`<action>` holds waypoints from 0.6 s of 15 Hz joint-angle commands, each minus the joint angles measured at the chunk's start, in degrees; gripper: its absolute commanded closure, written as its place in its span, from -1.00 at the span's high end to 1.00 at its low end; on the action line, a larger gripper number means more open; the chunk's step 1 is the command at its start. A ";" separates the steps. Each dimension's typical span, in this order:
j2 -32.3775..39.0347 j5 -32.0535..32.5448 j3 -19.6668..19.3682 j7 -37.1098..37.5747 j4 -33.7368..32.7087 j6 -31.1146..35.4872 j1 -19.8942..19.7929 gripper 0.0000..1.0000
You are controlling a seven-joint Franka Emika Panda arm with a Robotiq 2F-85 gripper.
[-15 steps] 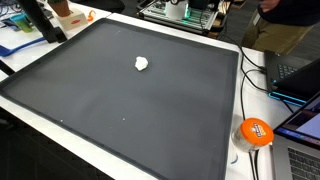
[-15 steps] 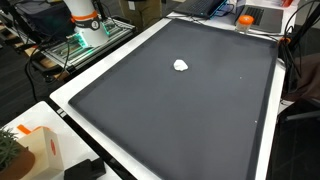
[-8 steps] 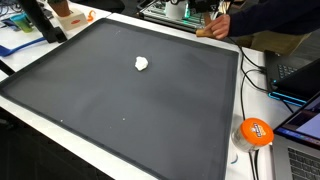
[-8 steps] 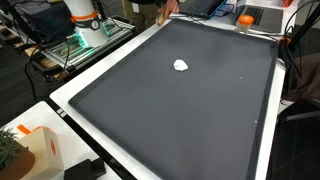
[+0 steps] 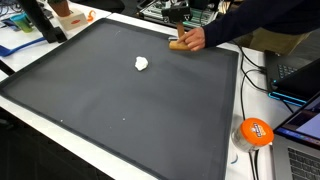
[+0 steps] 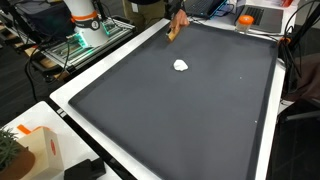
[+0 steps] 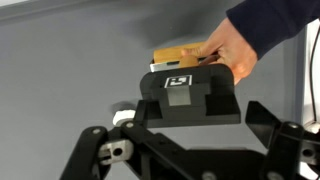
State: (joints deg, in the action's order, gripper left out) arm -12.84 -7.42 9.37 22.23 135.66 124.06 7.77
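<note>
In the wrist view my gripper (image 7: 180,140) stands open, its two dark fingers (image 7: 268,128) wide apart with a black part between them. Beyond it a person's hand (image 7: 232,45) holds a tan wooden block (image 7: 182,53) above the dark mat (image 7: 60,70). A small white crumpled lump (image 7: 122,116) peeks out beside the gripper's left linkage, partly hidden. In both exterior views the lump (image 5: 142,63) (image 6: 181,66) lies on the mat, and the hand (image 5: 193,39) holds the block (image 5: 179,43) (image 6: 174,32) near the mat's far edge. The gripper itself is outside both exterior views.
The mat (image 5: 120,110) covers most of a white-rimmed table. A jar with an orange lid, cables and laptops (image 5: 300,125) sit beside it. The robot's white and orange base (image 6: 85,18) and an electronics rack (image 5: 185,10) stand at the edge. A box (image 6: 35,150) is at one corner.
A person's arm has reached in over the far edge and brought the wooden block above the mat. The white lump has not moved. My gripper stays open.
</note>
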 commanded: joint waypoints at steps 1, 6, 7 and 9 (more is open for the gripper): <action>0.75 1.17 0.69 1.30 -1.04 -2.00 -0.56 1.00; 1.13 1.22 0.63 1.18 -1.60 -3.26 -0.52 1.00; 1.17 1.19 0.63 1.19 -1.65 -3.48 -0.51 1.00; 1.16 1.04 0.60 0.99 -1.68 -3.89 -0.45 1.00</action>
State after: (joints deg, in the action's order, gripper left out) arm -12.13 -7.35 9.43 22.33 134.88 122.25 7.76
